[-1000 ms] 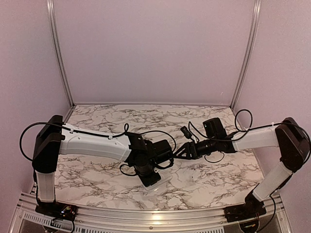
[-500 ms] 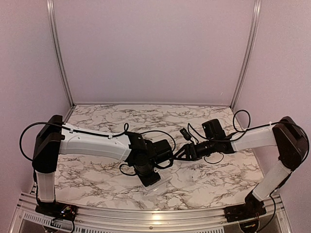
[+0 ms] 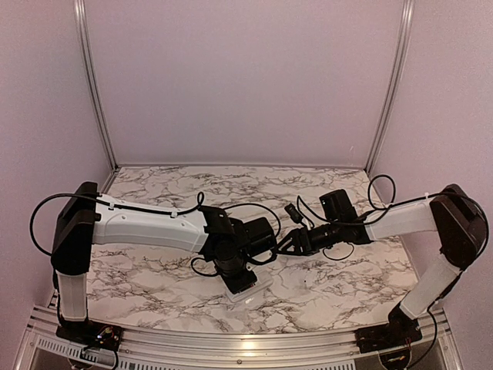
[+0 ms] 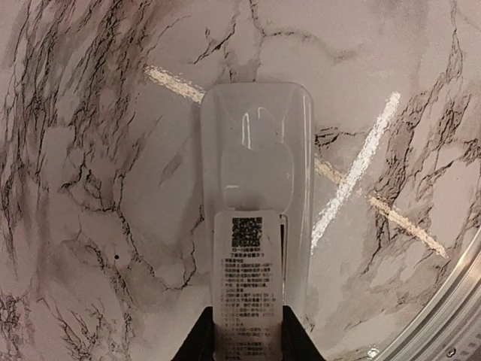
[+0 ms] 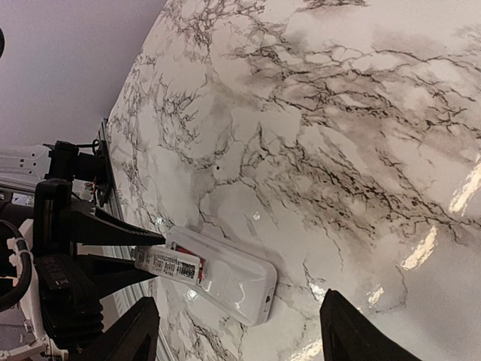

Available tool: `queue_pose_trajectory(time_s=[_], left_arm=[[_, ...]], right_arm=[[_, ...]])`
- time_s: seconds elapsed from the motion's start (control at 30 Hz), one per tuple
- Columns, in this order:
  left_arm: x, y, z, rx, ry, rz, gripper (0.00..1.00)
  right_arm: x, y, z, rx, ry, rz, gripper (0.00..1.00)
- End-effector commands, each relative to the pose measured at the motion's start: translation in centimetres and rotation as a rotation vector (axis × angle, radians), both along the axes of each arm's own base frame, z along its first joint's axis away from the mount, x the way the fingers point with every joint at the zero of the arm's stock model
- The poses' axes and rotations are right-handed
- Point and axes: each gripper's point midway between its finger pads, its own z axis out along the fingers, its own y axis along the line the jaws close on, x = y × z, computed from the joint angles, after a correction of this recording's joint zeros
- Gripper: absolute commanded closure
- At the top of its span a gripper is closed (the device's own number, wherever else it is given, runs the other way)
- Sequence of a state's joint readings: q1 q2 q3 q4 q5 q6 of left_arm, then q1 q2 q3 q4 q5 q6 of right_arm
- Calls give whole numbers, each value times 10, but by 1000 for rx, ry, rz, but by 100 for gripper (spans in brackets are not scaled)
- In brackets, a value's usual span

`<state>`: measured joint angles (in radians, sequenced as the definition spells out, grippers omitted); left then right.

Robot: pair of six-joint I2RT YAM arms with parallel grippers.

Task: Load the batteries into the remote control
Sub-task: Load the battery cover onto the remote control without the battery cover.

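remote control [image 4: 255, 188] back-up | left pincer [image 4: 246, 336] clamped on its labelled end | right pincer [image 5: 239, 301] wide, holding still

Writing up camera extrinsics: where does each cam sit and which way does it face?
Top external: high behind the bases, looking down on the marble table; left arm and right arm show.
Left wrist: down on the remote control; left fingers pinch its labelled cover.
Right wrist: low, looking across the table at the left arm; right fingers, open, frame the bottom.
Shared: both wrists see the remote control.
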<state>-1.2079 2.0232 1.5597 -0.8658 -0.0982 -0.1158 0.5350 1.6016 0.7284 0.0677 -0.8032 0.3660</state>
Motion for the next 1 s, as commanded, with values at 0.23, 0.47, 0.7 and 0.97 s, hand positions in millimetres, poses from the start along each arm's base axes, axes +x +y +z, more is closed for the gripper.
queue_pose_trajectory(time_s=[0.23,0.47,0.7,0.97], left_arm=[[3,6,-14,39,4,4,84],[1,7,-20,48,16,0,84],[-1,12,-23,59,25,0,85],[-2,9,-25,58,32,-12,85]], right_arm=[[3,0,-1,8,-4,4,29],[2,0,-3,7,0,5,29],[3,1,-2,11,1,8,29],[4,2,-3,9,2,10,29]])
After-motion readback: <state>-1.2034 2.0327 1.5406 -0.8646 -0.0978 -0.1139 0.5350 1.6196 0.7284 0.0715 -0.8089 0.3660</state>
